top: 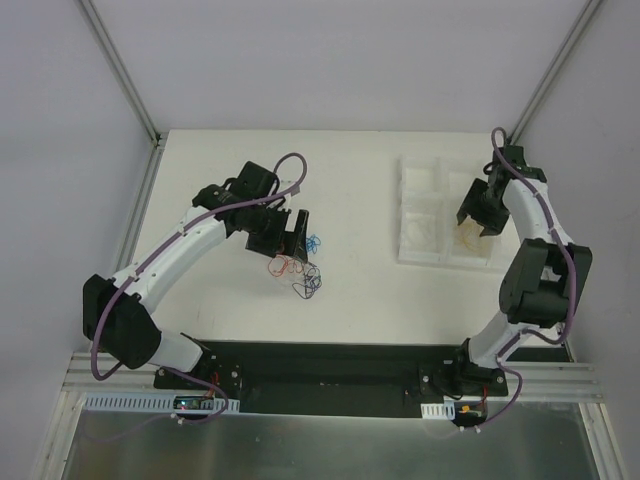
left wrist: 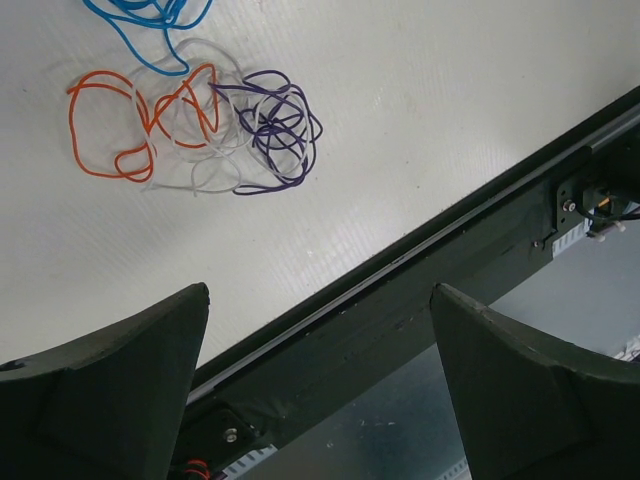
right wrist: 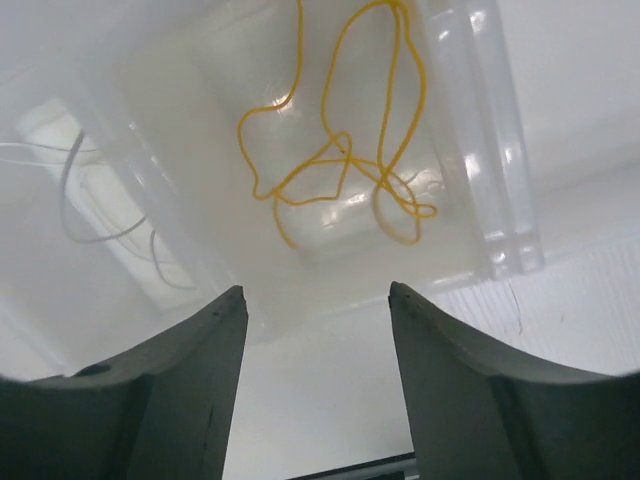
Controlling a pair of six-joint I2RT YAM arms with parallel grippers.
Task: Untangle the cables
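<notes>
The left fingers (left wrist: 110, 390) are spread wide, with nothing between them, above the white desk (left wrist: 450, 90). Just beyond them a small loose tangle is seen lying on the desk. It is made up of an orange cable (left wrist: 140, 115) in curly loops, a white cable (left wrist: 200, 185) threaded through it, a purple cable (left wrist: 275, 130) bunched at its side, and a blue cable (left wrist: 150, 20) at the far edge. The right fingers (right wrist: 170, 400) are likewise parted and empty, above a clear tray (right wrist: 490, 180). A thin yellow cable (right wrist: 343, 150) is seen lying alone in one compartment, and a pale wire (right wrist: 90, 215) in the next.
</notes>
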